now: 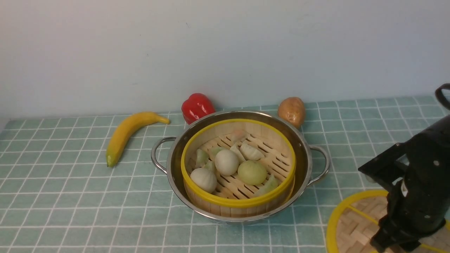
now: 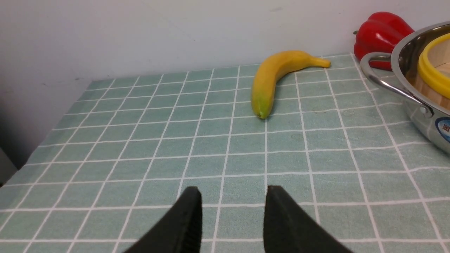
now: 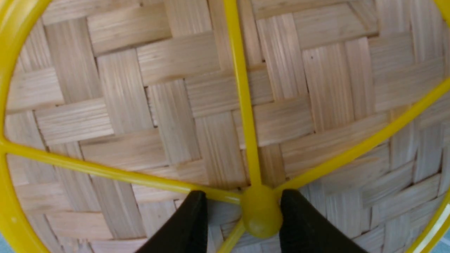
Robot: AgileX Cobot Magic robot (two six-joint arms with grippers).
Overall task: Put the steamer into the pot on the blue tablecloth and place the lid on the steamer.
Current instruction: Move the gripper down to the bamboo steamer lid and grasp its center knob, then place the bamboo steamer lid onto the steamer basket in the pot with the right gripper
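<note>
Our right gripper (image 3: 242, 192) stands spread astride the small yellow knob (image 3: 261, 214) of the lid (image 3: 140, 105). One jaw sits right against the knob and the other stays clear of it, so we pinch nothing. The lid lies flat on the blue tablecloth (image 1: 70, 196) at the front right, apart from the pot (image 1: 303, 154). Our left gripper (image 2: 233, 189) hangs spread and empty over the cloth on the left. The steamer (image 1: 239, 203) sits inside the pot, uncovered, holding buns (image 1: 226, 162) and dumplings (image 1: 251, 151). A banana (image 1: 123, 135) lies left of the pot, and a red pepper (image 1: 197, 105) and a potato (image 1: 291, 110) stand just behind it.
</note>
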